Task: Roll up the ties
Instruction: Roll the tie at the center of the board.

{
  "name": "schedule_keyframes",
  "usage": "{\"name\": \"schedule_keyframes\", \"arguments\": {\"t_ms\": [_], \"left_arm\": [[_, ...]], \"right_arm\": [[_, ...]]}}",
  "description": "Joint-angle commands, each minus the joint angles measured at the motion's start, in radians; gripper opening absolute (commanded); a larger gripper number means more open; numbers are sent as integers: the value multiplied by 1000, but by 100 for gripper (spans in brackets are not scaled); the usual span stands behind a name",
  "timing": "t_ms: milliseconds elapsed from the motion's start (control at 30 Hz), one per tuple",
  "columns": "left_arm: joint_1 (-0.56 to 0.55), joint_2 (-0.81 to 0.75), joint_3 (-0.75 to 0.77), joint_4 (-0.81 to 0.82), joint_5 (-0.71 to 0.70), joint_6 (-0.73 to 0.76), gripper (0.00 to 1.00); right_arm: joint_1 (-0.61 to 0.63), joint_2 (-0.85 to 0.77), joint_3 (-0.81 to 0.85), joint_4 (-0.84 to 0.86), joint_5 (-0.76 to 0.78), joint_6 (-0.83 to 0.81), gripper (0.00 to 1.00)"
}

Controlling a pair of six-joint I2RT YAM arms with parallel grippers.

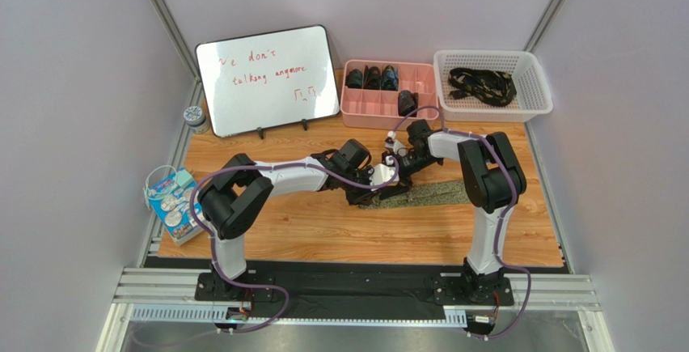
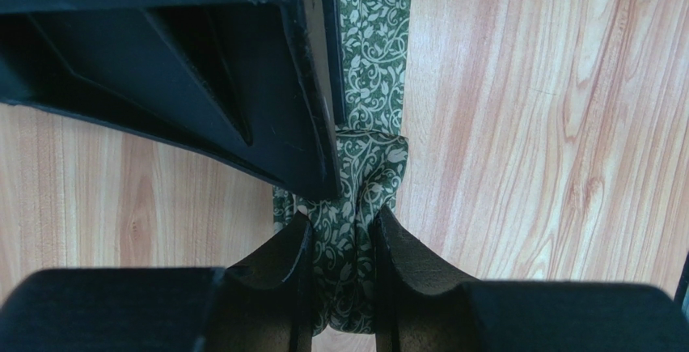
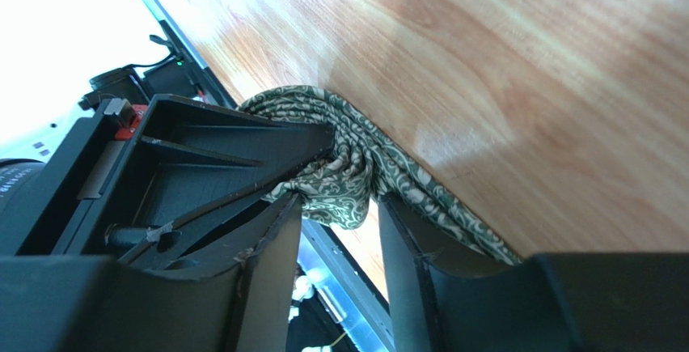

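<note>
The olive-green tie point(image 1: 433, 193) lay flat across the middle of the wooden surface point(image 1: 323, 226) in the overhead view. It was a long narrow strip running toward the right of the frame, and its left end was gathered where the two arms met. Close up, its cloth was dark green covered with a pale scrolling vine-and-leaf pattern (from above this read only as a fine speckle). At the bottom centre of the left wrist view, the left gripper point(image 2: 341, 221) was clamped on a bunched fold of the tie. The cloth puckered between both fingers, and the flat length ran straight up to the top edge of the frame. At the lower centre of the right wrist view, the right gripper point(image 3: 340, 202) stood around a rumpled fold with its jaws parted. A chink of light showed beside the cloth, so the gripper was not pinching it, and the rest of the tie trailed toward the lower right. Along the top of the overhead view, a pink tray point(image 1: 368, 111) held dark rolled ties point(image 1: 372, 77). A white basket point(image 1: 493, 110) at the upper right held a loose tangle of black ties point(image 1: 483, 85) with a pale pattern.
</note>
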Motion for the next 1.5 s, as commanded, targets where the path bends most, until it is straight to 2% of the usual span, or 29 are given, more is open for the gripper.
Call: {"name": "schedule_keyframes", "arguments": {"t_ms": [0,67,100,200,333,400,433,467,500,800,833,933,1000,1033,1100,1233,1300,1367,1467], "left_arm": [[8,46,-18,-64,-39,-25,12],[10,50,-16,-61,-41,-31,13],[13,51,-16,-60,-41,-34,14],[21,62,-6,-61,-41,-51,18],[45,51,7,-61,-24,-78,34],[76,-15,-21,-12,1,-132,47],[85,-73,-32,5,16,-141,73],[97,-104,-59,40,39,-149,91],[100,-134,-78,58,39,-155,99],[105,-447,-252,133,25,-206,100],[105,-517,-313,190,45,-197,99],[105,-601,-482,343,215,-63,100],[105,-584,-494,324,234,-48,99],[108,-534,-430,236,217,-31,100],[136,-474,-373,184,315,-29,99],[105,-383,-472,640,227,-172,100],[79,-330,-471,709,128,-193,100],[65,-248,-464,807,75,-233,100],[39,-162,-451,896,33,-218,98]], "right_arm": [[13,27,-24,88,-26,35,34],[13,33,-32,88,-17,30,23],[14,36,-35,86,-11,30,12],[11,40,-38,86,12,29,0],[10,41,-40,90,65,32,0],[11,38,-43,96,104,33,0],[11,35,-44,96,115,35,0],[11,32,-44,96,127,36,0],[11,30,-46,94,156,35,0],[11,12,-41,93,253,26,0],[11,9,-40,93,253,21,0],[16,-2,-44,87,256,-6,0],[27,-10,-46,79,263,-43,0],[31,-17,-47,76,264,-51,0],[33,-17,-52,73,253,-59,0],[34,-16,-64,79,241,-52,0],[33,-13,-69,79,238,-54,0],[33,-10,-67,80,238,-54,0],[31,-7,-70,83,237,-49,0]]}}
